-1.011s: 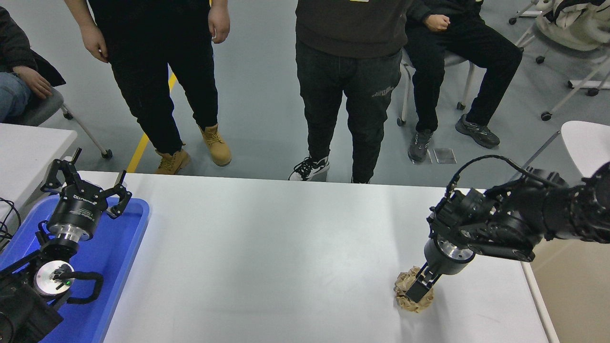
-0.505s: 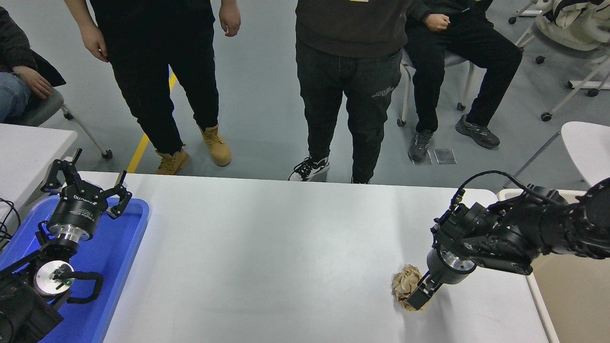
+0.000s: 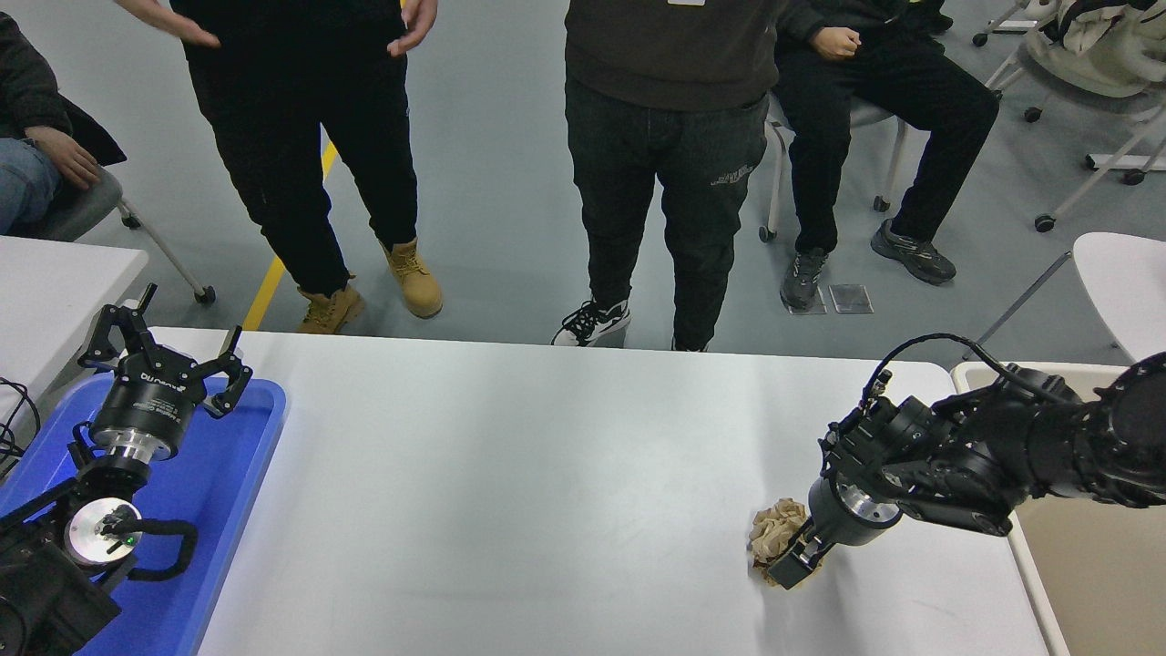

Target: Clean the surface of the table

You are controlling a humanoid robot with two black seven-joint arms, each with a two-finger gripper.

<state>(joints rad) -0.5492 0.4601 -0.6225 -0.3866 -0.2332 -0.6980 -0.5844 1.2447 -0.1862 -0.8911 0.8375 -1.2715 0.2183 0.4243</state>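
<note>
The table surface point(image 3: 510, 492) is a wide matte white top filling the lower picture. A crumpled brown paper ball point(image 3: 772, 538) lies on it near the right front. My right gripper point(image 3: 791, 563) comes in from the right edge, tilts down and left, and is shut on the ball's right side, with one dark finger point(image 3: 785, 569) showing below the paper. The ball still rests on the table. My left gripper point(image 3: 164, 363) is parked at the lower left above the blue tray, open and holding nothing.
A blue plastic tray point(image 3: 228, 474) sits on the table's left end. A beige bin point(image 3: 1084, 574) stands just off the right edge. Four people stand or sit at the far side, and a smaller white table point(image 3: 55, 282) is at the left.
The right gripper has lowered and tilted further left on the paper ball. The ball has been squeezed smaller and nudged slightly left. A person's hands at the top left moved. The left arm is still.
</note>
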